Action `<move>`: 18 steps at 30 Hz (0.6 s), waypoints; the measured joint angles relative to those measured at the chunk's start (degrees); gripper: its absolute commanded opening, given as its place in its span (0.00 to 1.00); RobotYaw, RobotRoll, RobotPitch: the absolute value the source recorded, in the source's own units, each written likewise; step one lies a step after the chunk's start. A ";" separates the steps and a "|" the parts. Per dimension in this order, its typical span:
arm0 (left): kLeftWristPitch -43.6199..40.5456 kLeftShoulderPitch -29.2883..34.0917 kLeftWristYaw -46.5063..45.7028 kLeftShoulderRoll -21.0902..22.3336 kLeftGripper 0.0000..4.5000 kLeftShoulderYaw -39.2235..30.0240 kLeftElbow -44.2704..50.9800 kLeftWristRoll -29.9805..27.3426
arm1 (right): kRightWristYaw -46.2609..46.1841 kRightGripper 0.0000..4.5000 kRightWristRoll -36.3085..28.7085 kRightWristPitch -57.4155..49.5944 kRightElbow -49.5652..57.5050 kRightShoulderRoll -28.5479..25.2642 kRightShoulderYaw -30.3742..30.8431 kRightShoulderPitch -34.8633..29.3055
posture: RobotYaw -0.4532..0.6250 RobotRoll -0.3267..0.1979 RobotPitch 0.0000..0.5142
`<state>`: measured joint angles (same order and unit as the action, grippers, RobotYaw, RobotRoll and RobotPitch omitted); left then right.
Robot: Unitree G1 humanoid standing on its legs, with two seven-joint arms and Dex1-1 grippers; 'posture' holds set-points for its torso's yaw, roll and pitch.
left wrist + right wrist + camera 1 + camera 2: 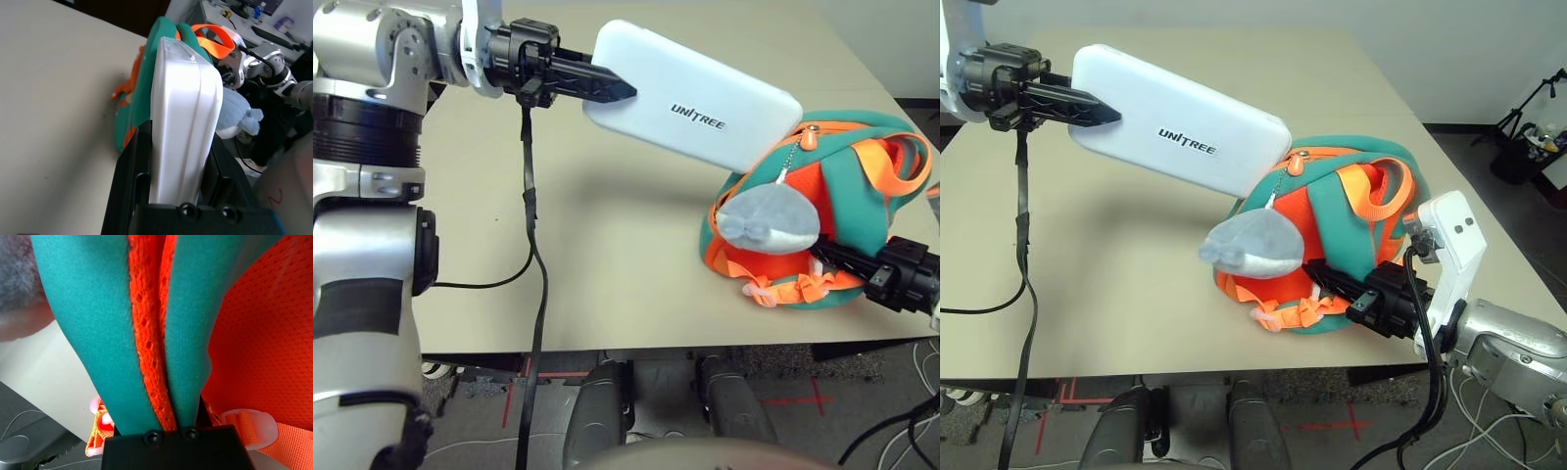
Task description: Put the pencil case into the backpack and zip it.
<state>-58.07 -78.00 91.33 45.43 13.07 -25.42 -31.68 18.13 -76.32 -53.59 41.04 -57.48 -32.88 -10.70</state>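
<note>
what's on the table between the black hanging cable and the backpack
Nothing: between the cable and the backpack the table is bare, seen in both eye views.

The pencil case (690,96) is smooth, hard white plastic. The backpack (1332,235) is soft cloth with bumpy orange mesh. Its whale charm (1249,245) is fuzzy. The table (607,255) looks matt.

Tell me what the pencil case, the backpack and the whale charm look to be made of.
Pencil case: hard white shell, probably plastic; smooth matte face, moulded rounded edges.
Backpack: soft teal fabric that folds, orange mesh panels, woven orange straps.
Whale charm: grey plush, fuzzy surface, on a small bead chain, likely metal.
</note>
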 measured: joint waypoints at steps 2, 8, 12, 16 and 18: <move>-0.40 0.05 0.02 0.12 0.30 0.83 0.37 -0.47 | 0.02 0.04 0.24 0.00 0.03 0.03 -0.10 -0.28 | 0.18 0.62 0.24; 0.29 2.55 0.04 -0.23 0.30 2.30 1.62 -1.25 | 0.10 0.04 0.92 0.00 -0.36 0.04 -0.09 0.03 | 0.18 0.62 0.25; 1.67 4.50 0.03 -1.93 0.30 4.60 2.38 -0.78 | 0.16 0.04 0.98 -0.01 -1.08 -0.01 -0.04 1.29 | 0.18 0.62 0.26; 3.42 4.50 0.03 -2.78 0.30 5.31 2.37 0.26 | 0.63 0.04 1.31 -0.04 -1.66 -0.18 0.27 2.51 | 0.19 0.62 0.27; 4.31 4.57 0.03 -3.40 0.30 5.45 2.41 0.98 | 0.69 0.04 1.72 -0.10 -2.11 -0.18 0.53 3.25 | 0.19 0.62 0.27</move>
<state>-53.76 -73.44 91.37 42.03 18.53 -23.01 -30.71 18.82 -74.60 -53.69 38.93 -57.66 -32.35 -7.45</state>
